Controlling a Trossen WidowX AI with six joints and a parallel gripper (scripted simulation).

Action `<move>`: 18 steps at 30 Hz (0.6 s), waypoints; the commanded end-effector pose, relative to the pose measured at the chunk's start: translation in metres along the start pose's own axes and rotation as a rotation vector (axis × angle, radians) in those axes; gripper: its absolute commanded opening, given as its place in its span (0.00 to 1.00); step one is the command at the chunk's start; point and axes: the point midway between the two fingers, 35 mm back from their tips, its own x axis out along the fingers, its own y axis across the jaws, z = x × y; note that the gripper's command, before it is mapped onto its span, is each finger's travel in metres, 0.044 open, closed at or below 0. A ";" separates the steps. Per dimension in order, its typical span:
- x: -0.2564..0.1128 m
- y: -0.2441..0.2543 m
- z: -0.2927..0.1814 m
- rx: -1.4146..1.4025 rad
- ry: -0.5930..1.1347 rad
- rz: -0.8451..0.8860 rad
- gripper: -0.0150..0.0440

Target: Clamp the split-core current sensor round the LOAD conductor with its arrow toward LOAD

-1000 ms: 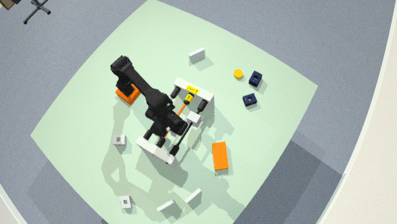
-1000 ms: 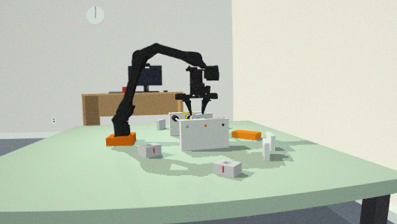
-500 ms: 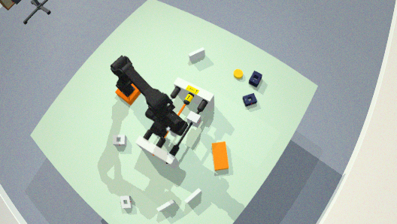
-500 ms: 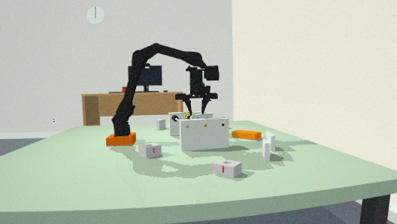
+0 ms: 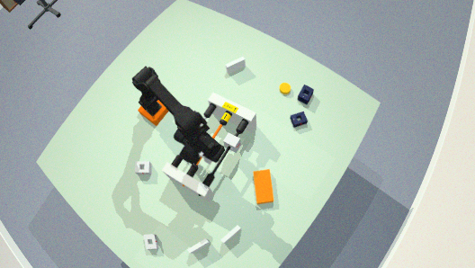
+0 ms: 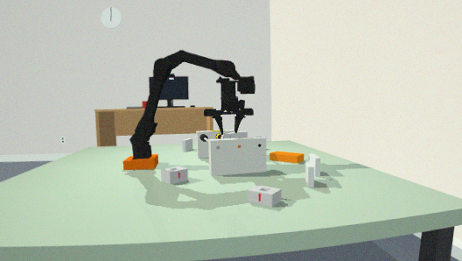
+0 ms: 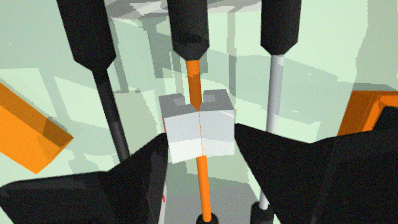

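Observation:
My gripper (image 7: 200,133) (image 6: 229,132) is shut on the white split-core sensor (image 7: 217,132) and holds it at the orange conductor (image 7: 204,185) (image 5: 218,131). In the wrist view the conductor runs in at the sensor's far end and out at its near end. The two halves almost meet, with a thin orange line at the seam. A sliver of red shows on the sensor's left edge; the arrow's direction cannot be read. A yellow tag (image 5: 226,118) sits at the conductor's end beside the yellow marker label (image 5: 230,107). The arm hides much of the sensor in the top view.
Black (image 7: 112,130) and grey (image 7: 275,95) conductors flank the orange one between white end blocks (image 5: 186,180) (image 6: 237,158). Another white sensor (image 5: 232,140) sits on the black conductor. An orange block (image 5: 264,186), white sensors (image 5: 143,167) (image 6: 264,197), navy sensors (image 5: 306,93) and white plates (image 5: 231,235) stand around.

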 end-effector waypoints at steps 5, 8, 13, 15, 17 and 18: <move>-0.001 0.000 0.000 0.000 0.000 0.001 0.74; -0.001 0.000 0.000 0.000 0.000 0.001 0.88; -0.001 0.000 0.000 0.000 0.000 0.001 1.00; -0.001 0.000 0.000 0.000 0.000 0.001 1.00; -0.001 0.000 0.000 0.000 0.000 0.001 1.00; -0.001 0.000 0.000 0.000 0.000 0.001 1.00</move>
